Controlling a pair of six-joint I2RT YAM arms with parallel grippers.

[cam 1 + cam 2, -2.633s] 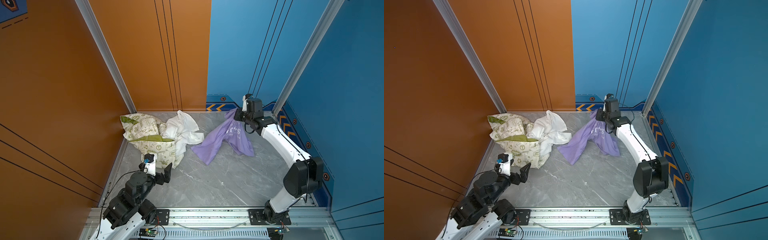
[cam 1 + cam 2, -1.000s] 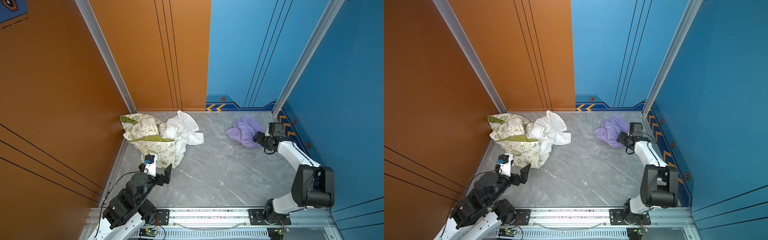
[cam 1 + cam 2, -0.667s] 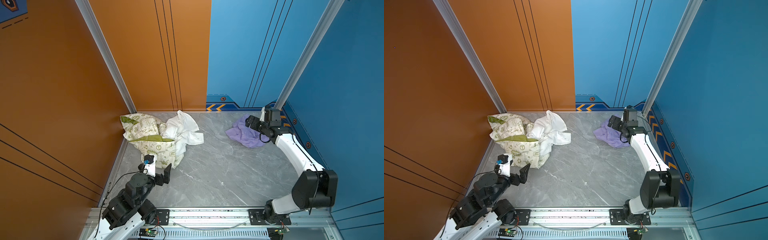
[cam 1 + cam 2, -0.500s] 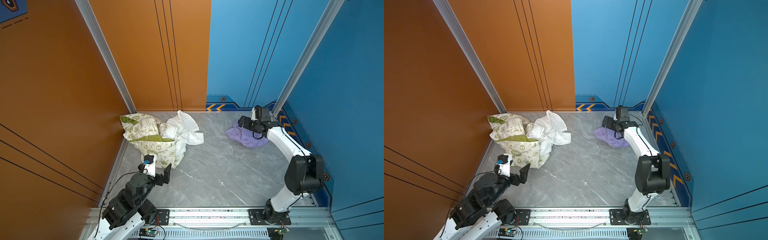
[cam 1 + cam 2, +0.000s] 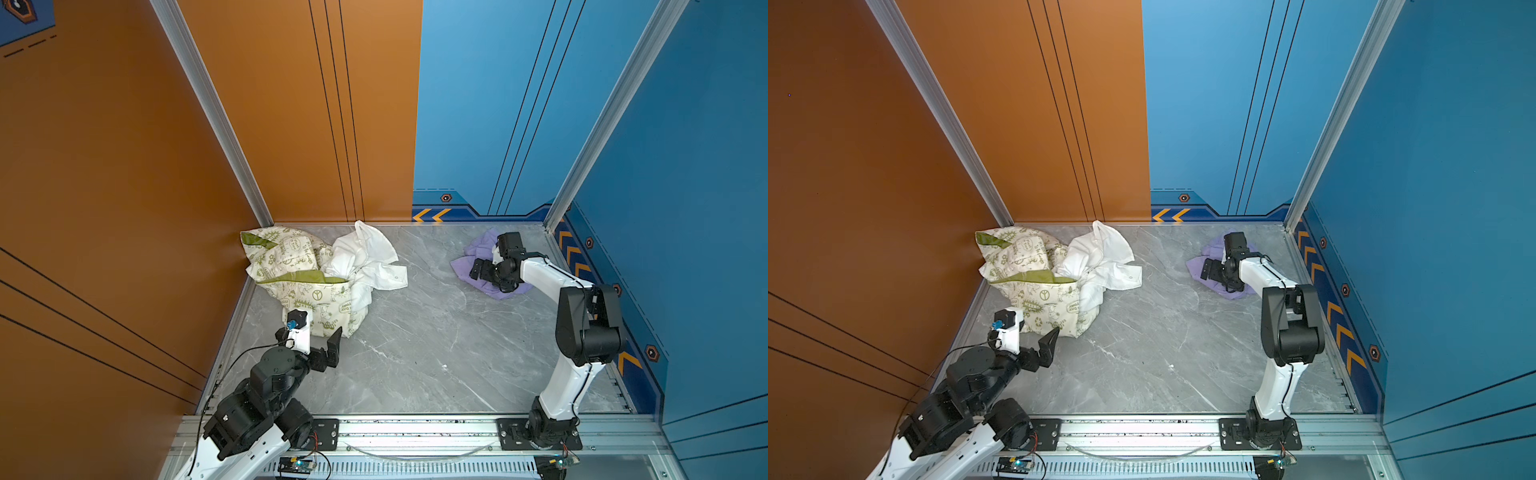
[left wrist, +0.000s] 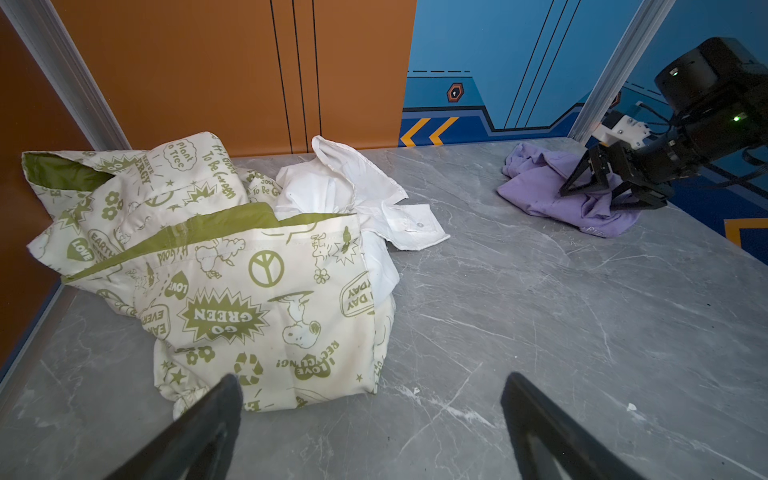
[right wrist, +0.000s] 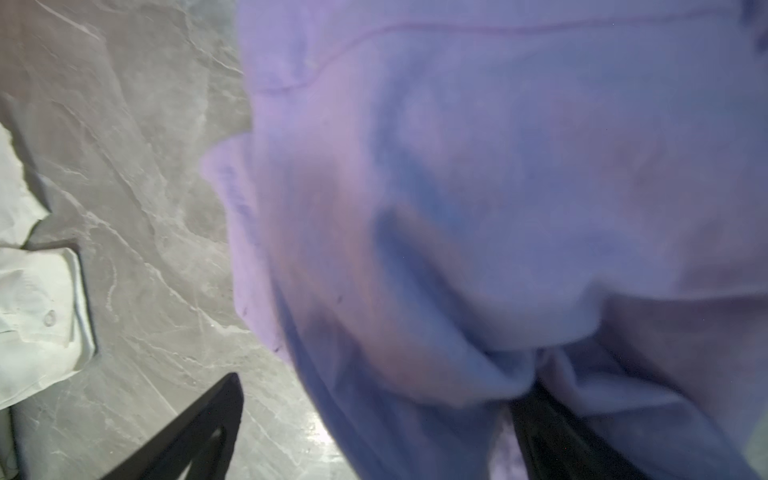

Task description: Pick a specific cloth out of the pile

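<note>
The cloth is down now, no longer dangling from the right pincer. It lies crumpled on the tabletop in the far right corner, well apart from the pile. That pincer sits over it, jaws wide, gripping nothing. The left pincer hovers just beside the pile, wide too.

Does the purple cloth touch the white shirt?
No, in a top view the purple cloth lies apart from the white shirt, with bare grey table between them.
</note>
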